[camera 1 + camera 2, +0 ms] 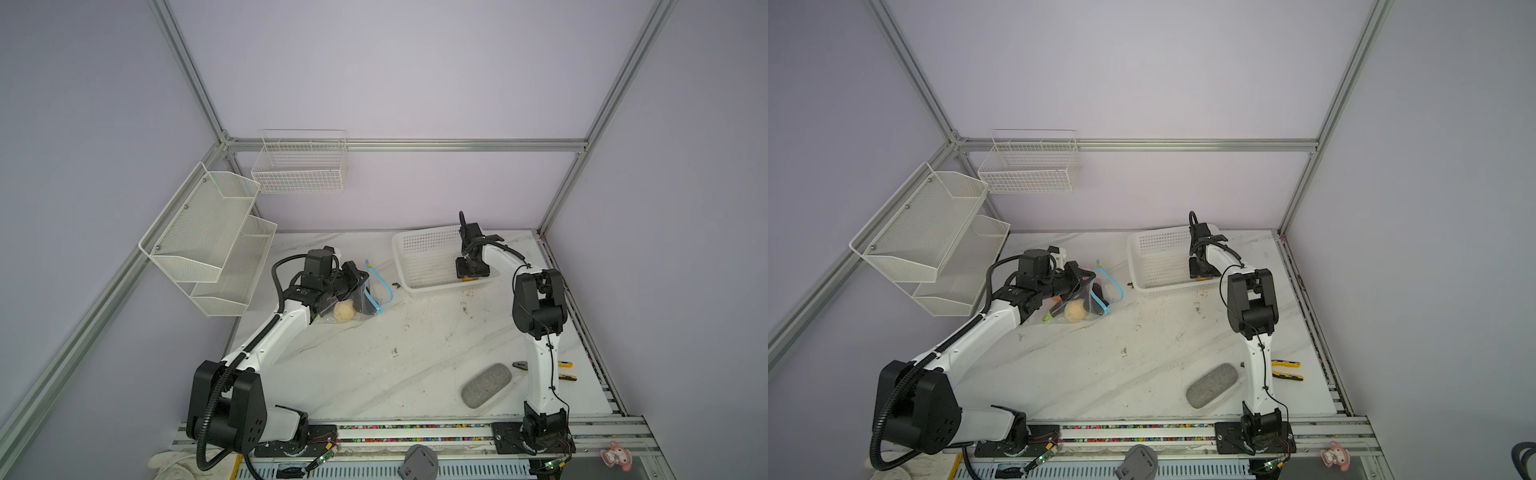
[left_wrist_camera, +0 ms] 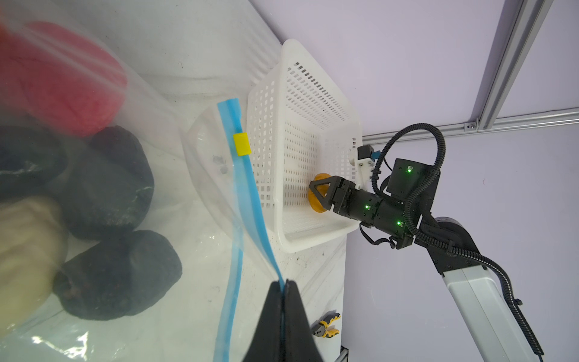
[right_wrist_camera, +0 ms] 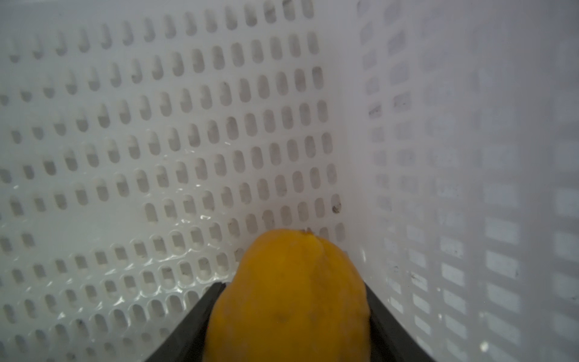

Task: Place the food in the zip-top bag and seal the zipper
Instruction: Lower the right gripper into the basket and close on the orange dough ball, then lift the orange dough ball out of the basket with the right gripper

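Left fingers [image 2: 271, 316] press together on the zip-top bag [image 1: 371, 296], left of centre near the tabletop's far edge. Its film looks slack and slippery, so the stiffer zipper [image 2: 250, 200] they pinch is probably the best hold. In the basket [image 1: 424, 257] toward the far right corner, right fingers [image 2: 324, 189] flank a light-looking orange food [image 3: 291, 297]; whether they squeeze it I cannot tell.

On the table [image 1: 374, 365] we find the zip-top bag [image 1: 368, 297] at the left rear, with several pieces of food [image 2: 106, 188] inside it and the left gripper [image 2: 284, 286] clamped on its zipper [image 2: 249, 188]; the basket [image 1: 419, 243] stands just to its right, at the rear. Inside the basket's near right corner we see the right gripper [image 1: 472, 277] with one more food piece [image 3: 291, 297] between its fingers. Toward the front right we find the pad [image 1: 486, 385] just left of the right arm [image 1: 540, 374] and the pliers [image 1: 566, 365] just right of it.
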